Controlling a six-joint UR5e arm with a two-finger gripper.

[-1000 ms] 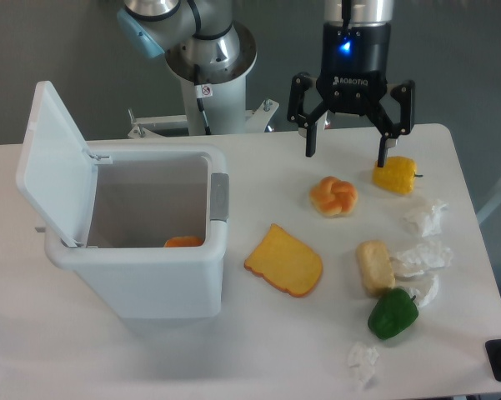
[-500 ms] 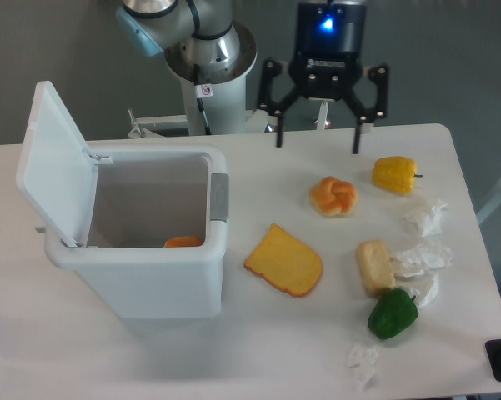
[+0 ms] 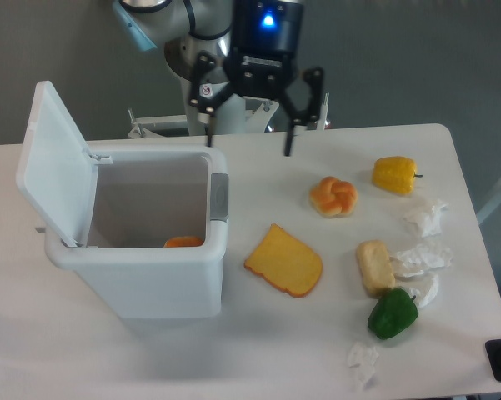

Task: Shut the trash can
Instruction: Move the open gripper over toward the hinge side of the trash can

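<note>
The trash can (image 3: 171, 275) is a large white boxy bin on the left of the table. Its flat hinged lid (image 3: 54, 162) stands up open on the left side. A grey latch tab (image 3: 220, 197) sits on its right wall, and an orange item (image 3: 183, 242) lies inside. My gripper (image 3: 248, 142) hangs open above the table's back edge, just right of the can's rear right corner, with nothing between its fingers.
On the table to the right lie a yellow slice (image 3: 285, 261), a bun (image 3: 333, 197), a yellow pepper (image 3: 395, 174), a pale block (image 3: 374, 267), a green pepper (image 3: 393, 313) and crumpled white paper (image 3: 426, 216). The robot base (image 3: 210, 58) stands behind.
My open gripper has moved left along the back of the table, from above the yellow pepper to near the trash can's rear right corner. The lid has not moved.
</note>
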